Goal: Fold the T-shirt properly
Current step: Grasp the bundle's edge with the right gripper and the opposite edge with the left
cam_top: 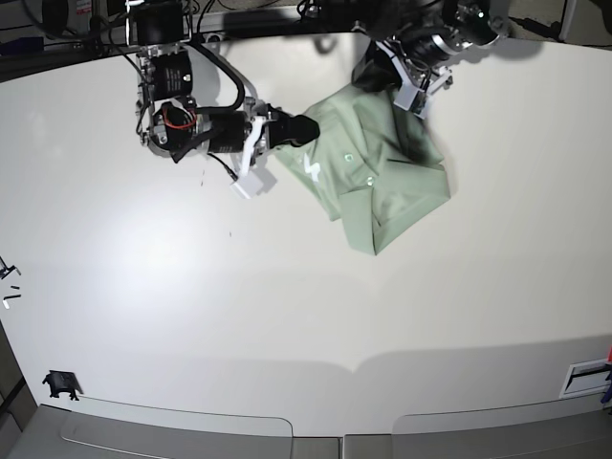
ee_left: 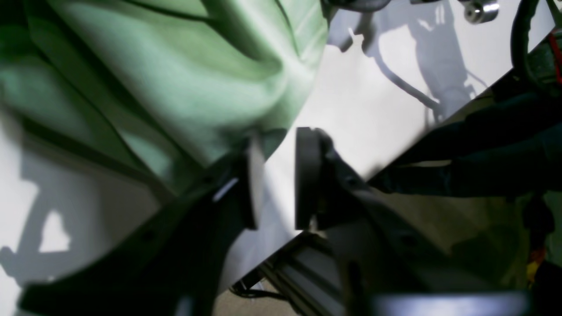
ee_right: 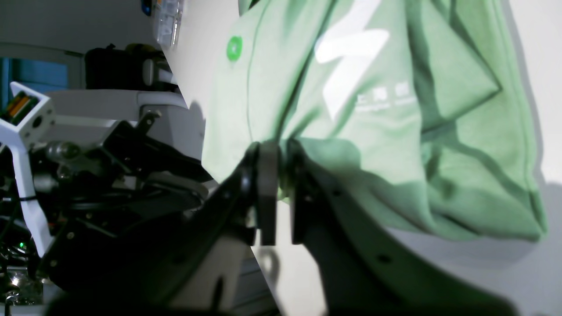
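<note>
The T-shirt (cam_top: 382,177) is pale mint green and lies crumpled and partly folded at the back middle of the white table (cam_top: 287,306). A white lightning-bolt print (ee_right: 347,57) shows on it in the right wrist view. My right gripper (ee_right: 281,151) is at the shirt's left edge (cam_top: 304,129), with its jaws shut on a fold of the cloth. At the shirt's far corner my left gripper (ee_left: 279,140) (cam_top: 413,96) has its jaws apart. The shirt (ee_left: 184,79) touches its left finger (ee_left: 253,180), and the hem reaches in at the tips; bare table shows through the rest of the gap.
The table edge (ee_left: 281,243) runs just below the left gripper, with frame rails beneath. A small black part (cam_top: 60,384) sits at the front left corner and small dark bits (cam_top: 10,296) at the left edge. Cables and arm bases crowd the back edge (cam_top: 239,19).
</note>
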{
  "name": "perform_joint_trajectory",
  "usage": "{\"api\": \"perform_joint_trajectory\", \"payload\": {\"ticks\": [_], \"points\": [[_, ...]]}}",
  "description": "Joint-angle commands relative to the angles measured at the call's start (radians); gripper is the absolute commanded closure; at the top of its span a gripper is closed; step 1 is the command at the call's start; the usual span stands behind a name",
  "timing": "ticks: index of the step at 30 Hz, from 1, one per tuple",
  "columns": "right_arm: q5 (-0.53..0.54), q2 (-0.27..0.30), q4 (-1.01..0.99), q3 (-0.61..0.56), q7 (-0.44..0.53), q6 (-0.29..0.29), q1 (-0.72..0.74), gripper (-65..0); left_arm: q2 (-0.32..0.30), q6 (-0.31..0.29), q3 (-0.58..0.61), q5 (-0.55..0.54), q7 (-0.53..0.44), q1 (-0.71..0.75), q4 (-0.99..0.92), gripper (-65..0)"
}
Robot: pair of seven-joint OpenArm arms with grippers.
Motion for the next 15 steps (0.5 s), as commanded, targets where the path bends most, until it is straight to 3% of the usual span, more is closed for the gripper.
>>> {"api": "perform_joint_trajectory", "payload": {"ticks": [1, 4, 9, 12, 15], "points": [[0.025, 0.008, 0.017, 0.004, 0.012, 0.006, 0.016, -0.2, 0.0, -0.006, 0.001, -0.021, -0.028, 0.003, 0.016, -5.5], [0.025, 0.008, 0.017, 0.004, 0.012, 0.006, 0.016, 0.0, 0.0, -0.006, 0.001, -0.021, -0.056, 0.003, 0.016, -0.2], [0.026, 0.008, 0.017, 0.004, 0.012, 0.006, 0.016, 0.0, 0.0, -0.006, 0.0, 0.021, -0.052, 0.002, 0.016, -0.4], [0.026, 0.008, 0.017, 0.004, 0.012, 0.006, 0.016, 0.0, 0.0, 0.0, 0.0, 0.095, -0.053, -0.003, 0.016, -7.6], [0.043, 0.008, 0.018, 0.004, 0.012, 0.006, 0.016, 0.0, 0.0, 0.032, 0.0, 0.094, -0.064, -0.008, 0.015, -15.4]]}}
